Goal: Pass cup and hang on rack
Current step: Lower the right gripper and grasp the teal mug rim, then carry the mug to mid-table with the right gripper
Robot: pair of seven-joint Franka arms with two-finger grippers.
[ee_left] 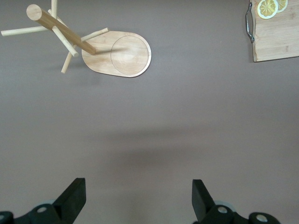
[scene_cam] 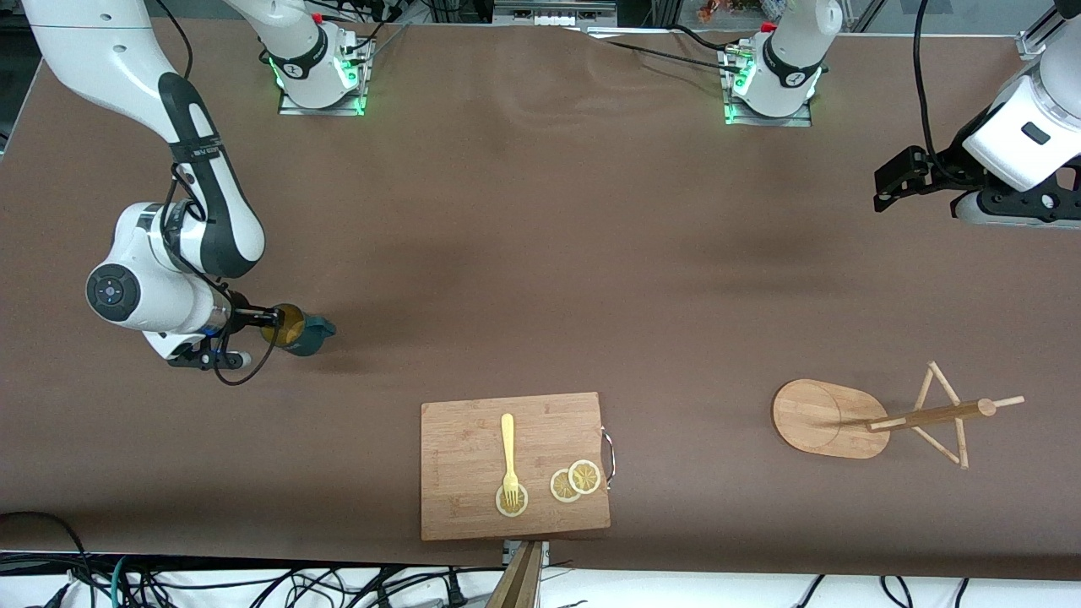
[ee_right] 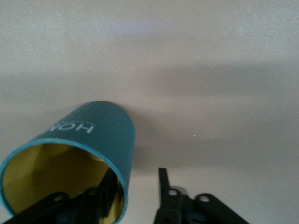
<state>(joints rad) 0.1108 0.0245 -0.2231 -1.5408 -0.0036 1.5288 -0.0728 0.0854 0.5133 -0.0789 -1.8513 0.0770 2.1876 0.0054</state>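
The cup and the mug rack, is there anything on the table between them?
Yes. In the front view the cutting board with a fork and lemon slices lies between the cup and the rack, nearer the camera.

A brown table [scene_cam: 540, 253] carries everything in view, its surface matte and faintly rippled near the robots' bases. A rectangular bamboo cutting board [scene_cam: 473, 439] with a thin metal handle [scene_cam: 609, 456] on the edge toward the left arm's end lies flat on it, close to the table edge nearest the front camera. The rack [scene_cam: 887, 418] stands directly on the table toward the left arm's end, well apart from the board, its flat oval base [scene_cam: 811, 414] resting on the surface and its post carrying thin crossing pegs [scene_cam: 946, 414].
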